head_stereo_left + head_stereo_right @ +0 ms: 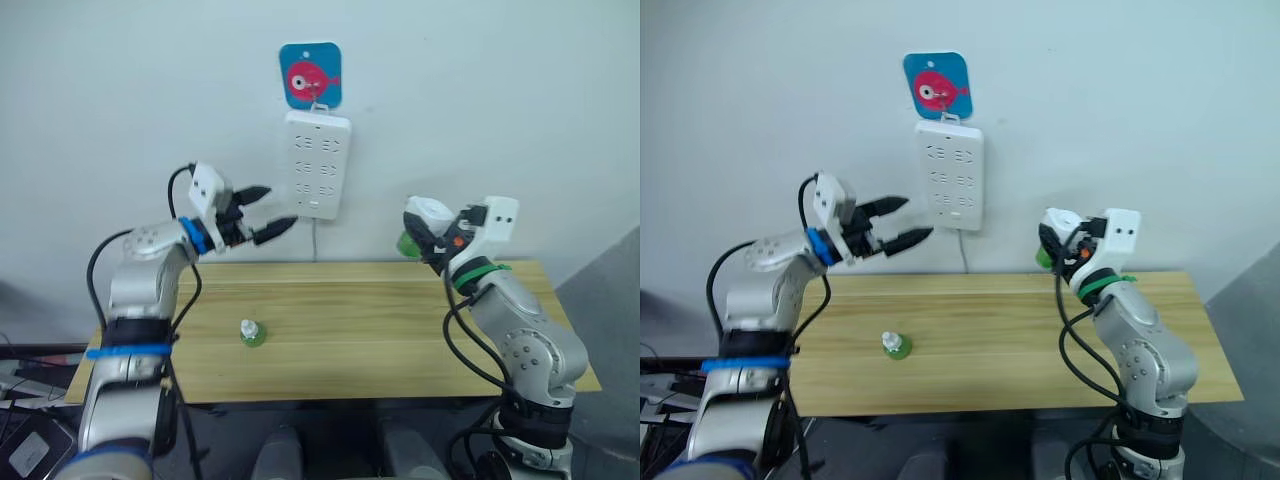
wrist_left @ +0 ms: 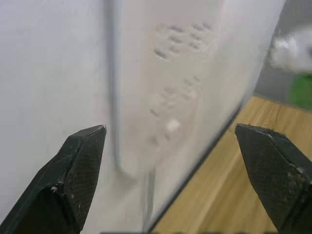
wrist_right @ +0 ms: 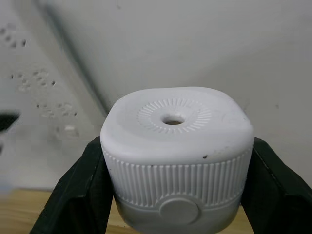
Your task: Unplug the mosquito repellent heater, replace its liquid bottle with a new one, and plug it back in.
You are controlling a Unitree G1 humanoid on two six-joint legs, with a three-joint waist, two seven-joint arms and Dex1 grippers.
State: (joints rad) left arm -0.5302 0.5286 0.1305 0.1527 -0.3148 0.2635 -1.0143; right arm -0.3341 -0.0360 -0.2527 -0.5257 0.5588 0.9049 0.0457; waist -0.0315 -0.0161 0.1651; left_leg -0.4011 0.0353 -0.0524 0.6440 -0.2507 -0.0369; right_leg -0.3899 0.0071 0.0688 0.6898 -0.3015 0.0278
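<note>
The mosquito repellent heater [image 3: 175, 146], a white ribbed unit with a round vent hole on top, is unplugged and sits between the fingers [image 3: 73, 195] of my right gripper [image 1: 432, 235], which is shut on it. A green liquid bottle [image 1: 408, 243] hangs under it. They hover above the table's back right part, near the wall. Another small liquid bottle [image 1: 252, 333], green with a white cap, stands on the wooden table [image 1: 400, 320] left of centre. My left gripper [image 1: 280, 207] is open and empty, raised just left of the white power strip [image 1: 317, 165] on the wall.
The power strip hangs from a blue hook plate with a red fish [image 1: 310, 75]; its cable drops behind the table's back edge. In the left wrist view the strip [image 2: 180, 73] is close ahead between the fingers [image 2: 73, 180].
</note>
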